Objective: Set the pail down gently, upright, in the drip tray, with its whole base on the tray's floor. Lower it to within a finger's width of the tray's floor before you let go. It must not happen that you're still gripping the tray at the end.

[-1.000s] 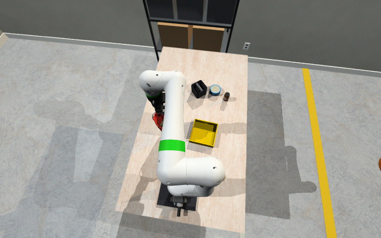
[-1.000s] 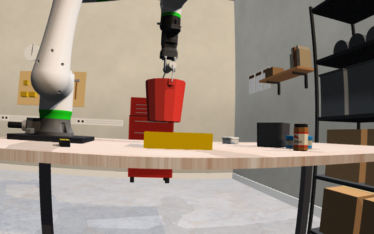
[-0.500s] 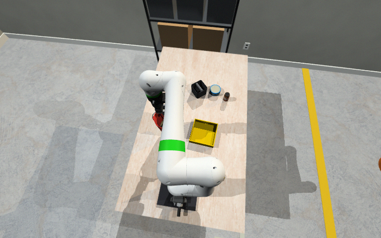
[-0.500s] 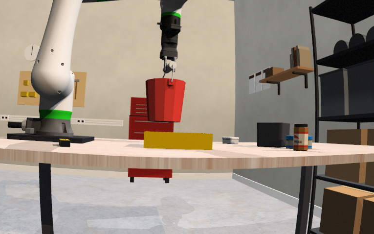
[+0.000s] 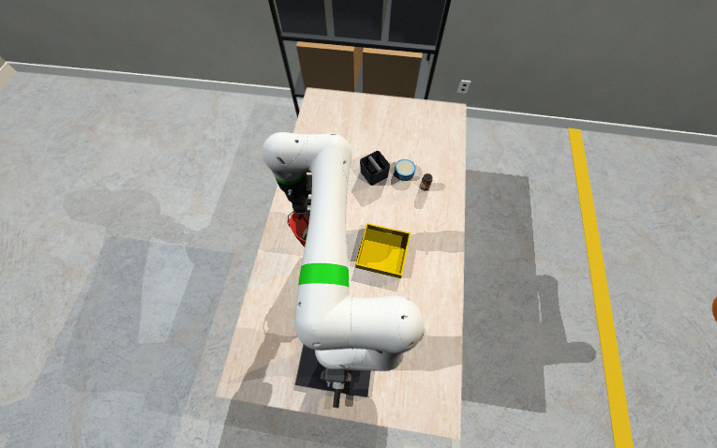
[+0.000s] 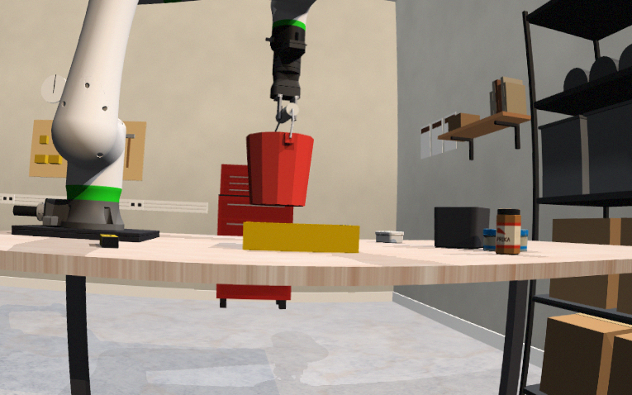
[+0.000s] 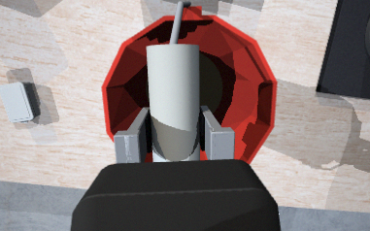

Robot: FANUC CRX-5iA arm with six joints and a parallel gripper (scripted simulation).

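Observation:
The red pail [image 5: 297, 227] [image 6: 279, 168] [image 7: 247, 63] hangs in the air by its bail, nearly upright with a slight tilt. My gripper [image 6: 287, 111] [image 7: 175, 120] is shut on the pail's pale cylindrical handle grip [image 6: 290, 110] [image 7: 173, 87], one finger on each side. The yellow drip tray [image 5: 383, 256] [image 6: 301, 237] stands on the table. In the top view the pail is left of the tray, beyond the forearm, which hides part of it. In the exterior view the pail appears above and behind the tray. The tray is not in the wrist view.
On the wooden table [image 5: 389, 122] [image 6: 406, 267], a black bin [image 5: 374, 168] [image 6: 461, 226], a blue-rimmed container [image 5: 404, 169] and a brown jar [image 5: 426, 182] [image 6: 508, 231] stand beyond the tray. A small pale box [image 6: 389, 236] [image 7: 17, 102] and a yellow-black item [image 6: 108, 240] also lie there.

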